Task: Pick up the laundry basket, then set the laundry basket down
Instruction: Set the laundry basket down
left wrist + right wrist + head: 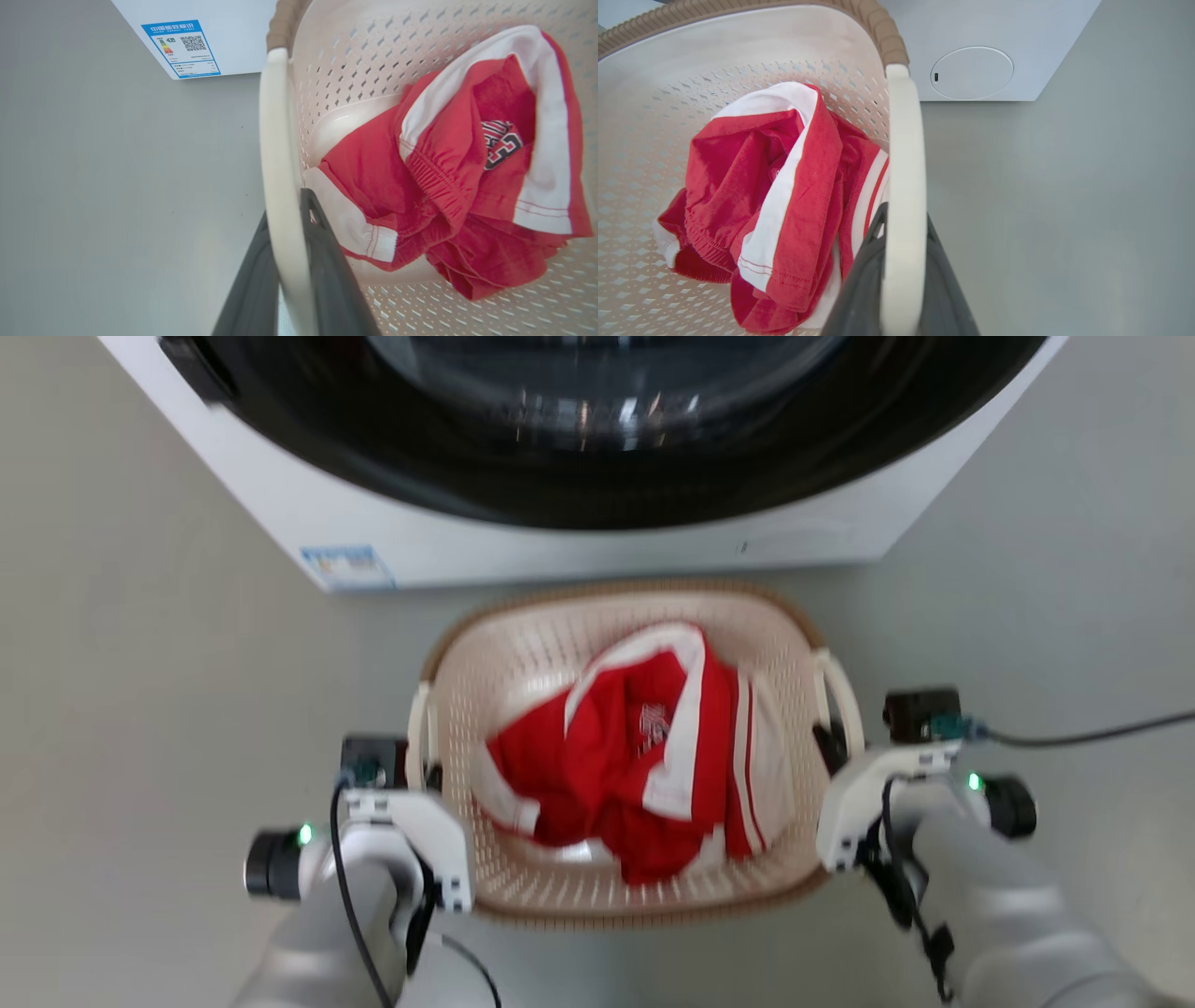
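**Evenly gripped, but one slip tips the load**

Here the left gripper (286, 205) is clamped on the left handle (275, 140), with a dark finger pressed to each side of the white loop. The right gripper (903, 212) pinches the right handle (903, 140) the same way. Between them is the basket (523, 653), though I cannot tell whether its base touches the floor (140, 663). Bunched red-and-white clothes (635, 756) lie inside, heaped roughly in the middle. Just beyond the far rim stands the washing machine (467, 537).

The risks, as I judge them:
- **Slipping:** the handles are smooth, narrow loops. If the arms rise unevenly, a finger could slide along one, tilting the basket and spilling the clothes.
- **Straining the plastic:** pulling the arms apart or together could flex the thin plastic or pop a handle free.
- **Knocking the machine:** swinging forward would knock the rim against the washing machine.
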{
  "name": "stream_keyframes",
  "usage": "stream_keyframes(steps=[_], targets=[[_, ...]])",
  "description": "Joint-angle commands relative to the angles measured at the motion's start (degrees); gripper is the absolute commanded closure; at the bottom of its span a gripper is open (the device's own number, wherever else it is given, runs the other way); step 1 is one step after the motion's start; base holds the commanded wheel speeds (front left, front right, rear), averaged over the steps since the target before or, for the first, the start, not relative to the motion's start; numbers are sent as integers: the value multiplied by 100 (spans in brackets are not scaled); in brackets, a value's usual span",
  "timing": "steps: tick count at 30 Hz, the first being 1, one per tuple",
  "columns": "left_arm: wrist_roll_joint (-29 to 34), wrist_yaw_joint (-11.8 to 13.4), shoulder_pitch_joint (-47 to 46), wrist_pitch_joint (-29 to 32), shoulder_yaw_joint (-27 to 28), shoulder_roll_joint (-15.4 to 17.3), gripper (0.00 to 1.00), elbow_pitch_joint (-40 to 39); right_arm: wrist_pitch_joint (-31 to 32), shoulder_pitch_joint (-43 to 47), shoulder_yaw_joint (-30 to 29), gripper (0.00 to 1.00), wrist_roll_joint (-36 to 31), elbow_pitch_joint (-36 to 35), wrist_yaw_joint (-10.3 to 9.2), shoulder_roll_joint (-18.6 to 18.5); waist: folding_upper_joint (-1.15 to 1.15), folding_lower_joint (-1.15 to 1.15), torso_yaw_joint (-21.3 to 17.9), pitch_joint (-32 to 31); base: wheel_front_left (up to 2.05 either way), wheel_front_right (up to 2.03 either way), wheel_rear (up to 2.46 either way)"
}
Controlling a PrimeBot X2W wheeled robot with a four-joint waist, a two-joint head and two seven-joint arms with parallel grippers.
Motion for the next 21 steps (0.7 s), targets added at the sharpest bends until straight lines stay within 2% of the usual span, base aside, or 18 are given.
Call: stream_keyframes(steps=[1,12,21], targets=[[95,71,-259,-78,109,175,100,-87,-130,-135,-1,100,-173,-68,43,44,0,0,140,659,0,0,0],[292,142,-1182,-78,197,246,100,-303,-179,-962,-855,100,-1072,-67,43,44,0,0,240,2025,0,0,0],[443,190,-1565,-78,344,303,100,-496,-227,-1335,-1505,100,-1732,-66,43,44,0,0,290,2534,0,0,0]])
